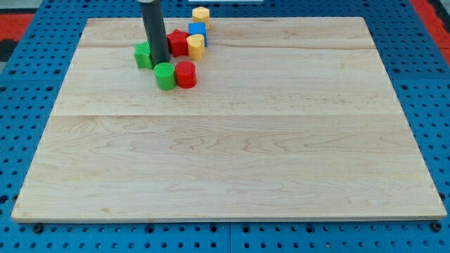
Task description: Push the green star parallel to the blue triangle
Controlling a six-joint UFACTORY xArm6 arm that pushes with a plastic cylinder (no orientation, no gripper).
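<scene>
Where wood board (232,140) sits — blue pegboard (28,98) surrounds | blocks top-left

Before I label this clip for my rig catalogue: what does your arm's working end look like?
It is a plain straight rod, dark grey to black, round in section, with a faint sheen along its length. No cables, markings or sleeves show on it. It enters from the view's top, so the arm above is out of frame. My tip is a blunt end, the same dark colour.

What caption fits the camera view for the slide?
My tip touches the green star among clustered blocks near the wooden board's top-left.
</scene>
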